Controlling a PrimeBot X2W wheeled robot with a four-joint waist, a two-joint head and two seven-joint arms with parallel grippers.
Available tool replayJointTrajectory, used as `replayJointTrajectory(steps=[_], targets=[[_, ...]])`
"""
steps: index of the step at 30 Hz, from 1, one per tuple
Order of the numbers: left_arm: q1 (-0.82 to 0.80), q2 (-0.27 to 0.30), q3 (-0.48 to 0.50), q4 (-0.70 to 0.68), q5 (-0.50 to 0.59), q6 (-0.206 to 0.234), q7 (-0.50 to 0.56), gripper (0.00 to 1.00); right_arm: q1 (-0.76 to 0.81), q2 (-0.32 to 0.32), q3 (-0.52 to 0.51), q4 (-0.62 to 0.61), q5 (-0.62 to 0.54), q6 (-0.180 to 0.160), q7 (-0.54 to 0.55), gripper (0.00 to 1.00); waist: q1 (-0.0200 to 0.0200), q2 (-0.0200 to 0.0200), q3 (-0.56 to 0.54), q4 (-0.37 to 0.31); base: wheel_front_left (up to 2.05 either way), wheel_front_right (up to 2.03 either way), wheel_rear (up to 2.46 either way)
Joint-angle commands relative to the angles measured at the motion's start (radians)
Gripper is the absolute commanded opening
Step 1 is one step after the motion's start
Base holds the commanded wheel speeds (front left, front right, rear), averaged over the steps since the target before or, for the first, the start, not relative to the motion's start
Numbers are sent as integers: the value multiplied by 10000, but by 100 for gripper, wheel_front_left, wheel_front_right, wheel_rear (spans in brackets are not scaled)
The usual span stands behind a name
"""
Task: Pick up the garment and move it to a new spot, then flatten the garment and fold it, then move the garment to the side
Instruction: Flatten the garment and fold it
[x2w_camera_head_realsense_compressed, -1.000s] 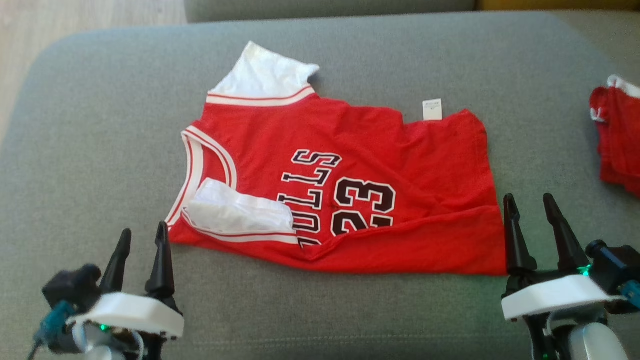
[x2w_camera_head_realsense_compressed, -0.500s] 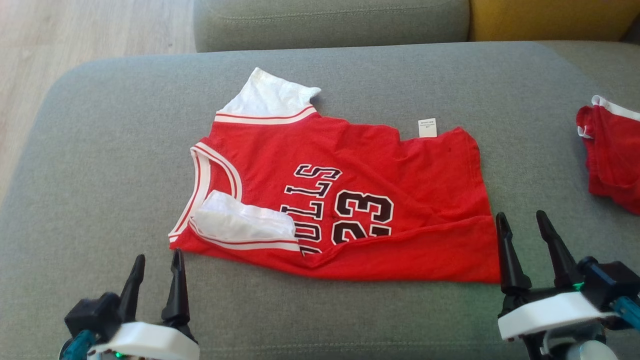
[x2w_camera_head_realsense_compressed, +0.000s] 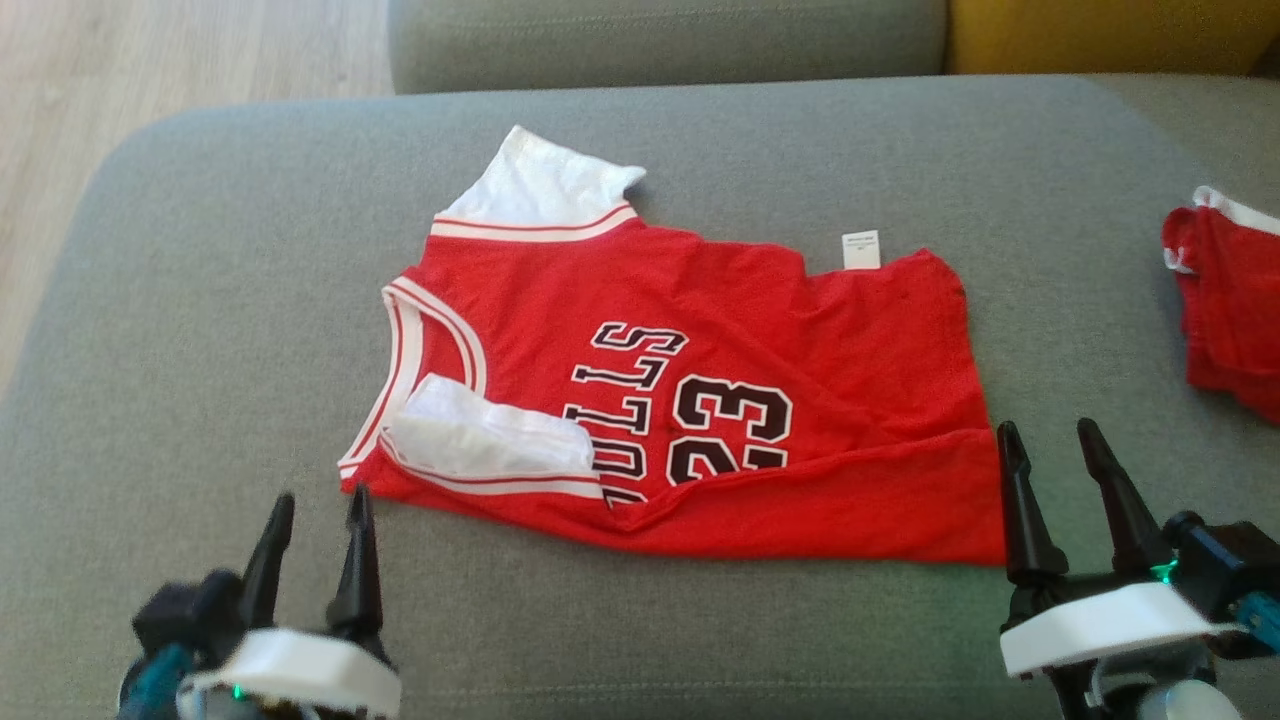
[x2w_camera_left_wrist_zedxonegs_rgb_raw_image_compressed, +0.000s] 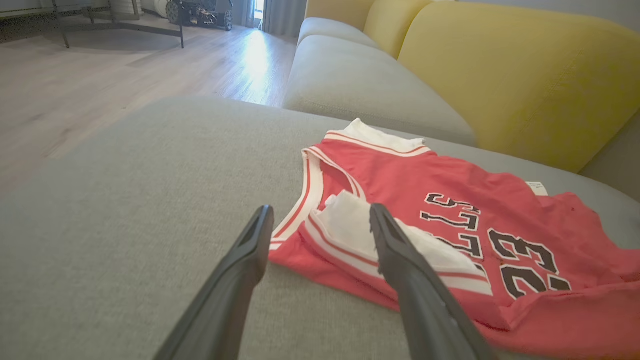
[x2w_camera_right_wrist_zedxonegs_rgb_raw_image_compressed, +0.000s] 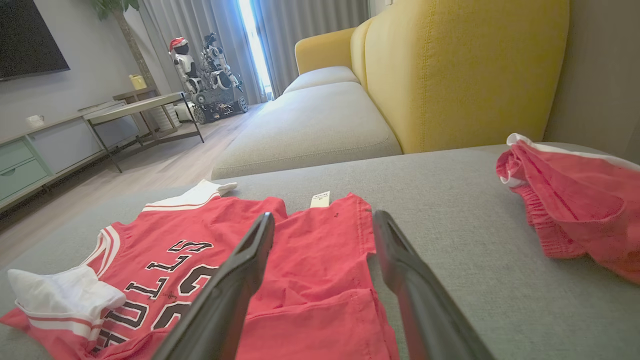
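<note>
Nothing on the sofa has really moved since a second ago - the whole head view slid a bit, so it was the camera that moved, and the left pincer (x2w_camera_head_realsense_compressed: 322, 495) now sits a touch lower by the shirt's corner. The shirt (x2w_camera_head_realsense_compressed: 700, 400) lies in the middle of the gray seat cushion (x2w_camera_head_realsense_compressed: 200, 300), which looks soft and woolly. It is a thin red sports top with no sleeves, with white and red stripes at the neck and arm holes, black letters and a big 23. It is partly folded: a white inside flap shows at 12 o'clock and another at 8 o'clock, and a small white tag (x2w_camera_head_realsense_compressed: 861, 250) sticks out at 1 o'clock. The left pincer is at 7 o'clock with its two pointy black fingers wide apart, holding nothing. The right pincer (x2w_camera_head_realsense_compressed: 1045, 424) is at 4 o'clock, just by the shirt's bottom corner - fingers wide apart too, with nothing in them. Another crumpled red cloth (x2w_camera_head_realsense_compressed: 1225, 300) lies at 3 o'clock, well apart from the shirt.
</note>
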Motion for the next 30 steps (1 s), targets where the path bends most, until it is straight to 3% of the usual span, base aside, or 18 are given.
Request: replayJointTrajectory(steps=[1,11,22,30], targets=[[-846,163,302,-332,75,-80,-157,100,-256,-76,215,-419,108,-9,50,100,0,0,122,15,0,0,0],[-4875,662,310,259,11,-1084,517,100,-1544,-75,292,-896,79,-9,117,100,0,0,1847,-215,0,0,0],[-10058,1265,116,3650,-1054,-2580,2561,100,-3335,-75,966,-523,268,-9,-316,100,0,0,3883,-1172,0,0,0],[-12123,2255,-1090,5631,-2202,-2774,3759,100,-3809,-75,1500,37,717,-9,-862,100,0,0,4779,-1972,0,0,0]])
